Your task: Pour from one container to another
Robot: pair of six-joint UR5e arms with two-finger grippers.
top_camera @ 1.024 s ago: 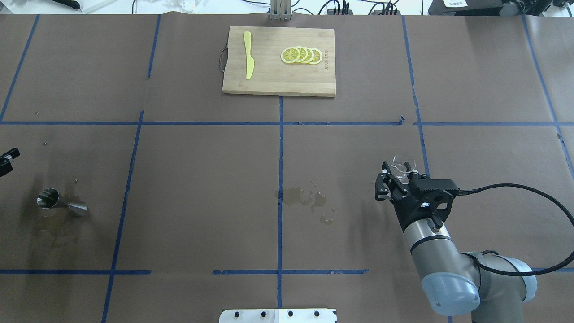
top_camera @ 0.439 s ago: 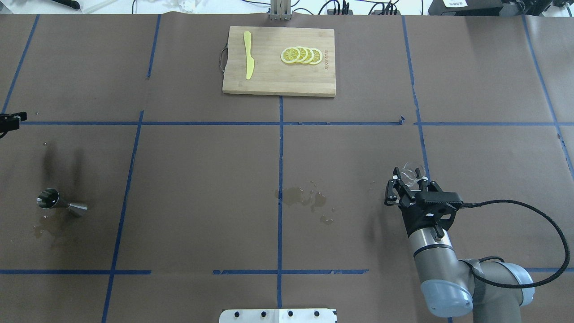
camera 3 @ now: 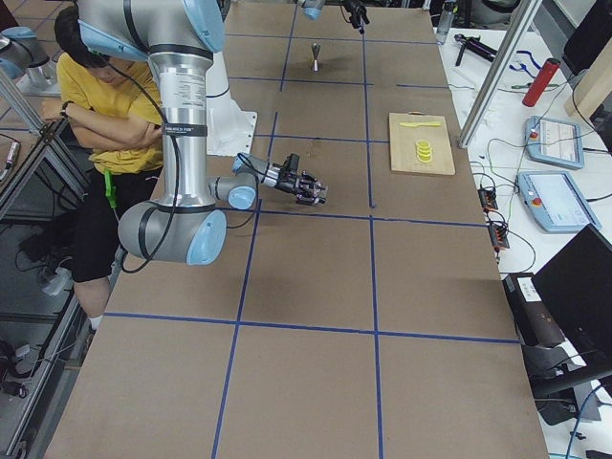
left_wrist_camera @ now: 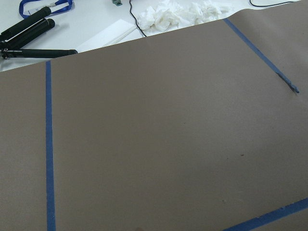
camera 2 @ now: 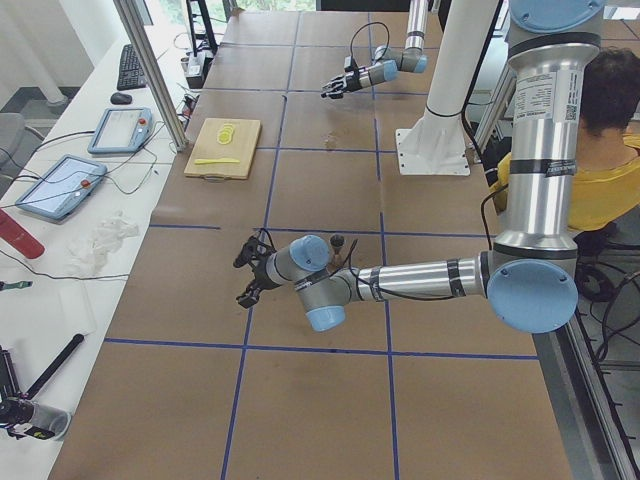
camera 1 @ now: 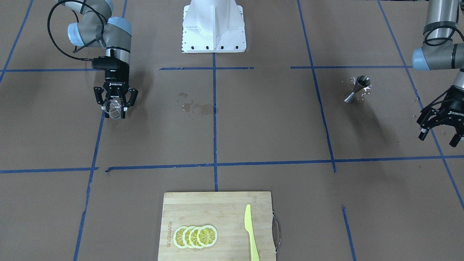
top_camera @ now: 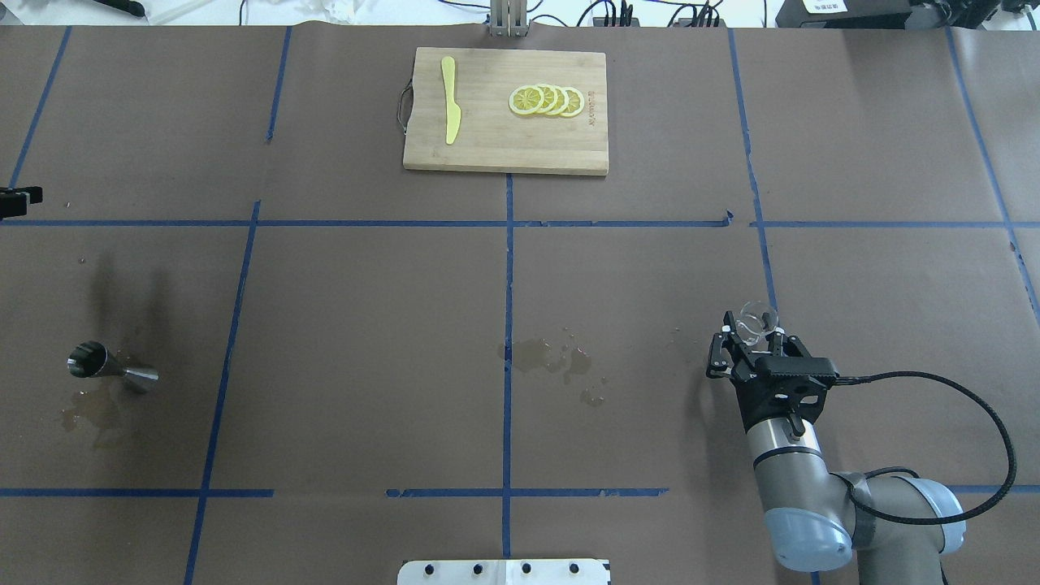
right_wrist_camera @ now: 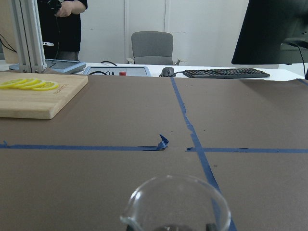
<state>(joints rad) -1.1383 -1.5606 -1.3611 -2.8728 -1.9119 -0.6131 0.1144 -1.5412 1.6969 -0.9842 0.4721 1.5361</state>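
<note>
Your right claw (camera 1: 115, 115) is clenched on the upright clear glass cup (camera 1: 113, 107), well apart from the steel jigger (camera 1: 357, 88) standing on the wet desk (camera 1: 253, 127); your left claw (camera 1: 437, 140) hangs spread near that jigger.

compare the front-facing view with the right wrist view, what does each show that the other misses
Only the front-facing view shows the steel jigger standing upright with wet spots around it, the left end effector open and empty, the puddle near the centre, the yellow knife, and the right end effector closed on the glass cup. Only the right wrist view shows the chair, keyboard and a person in the background. Both show the cup, the cutting board with lemon slices, and blue tape lines.
</note>
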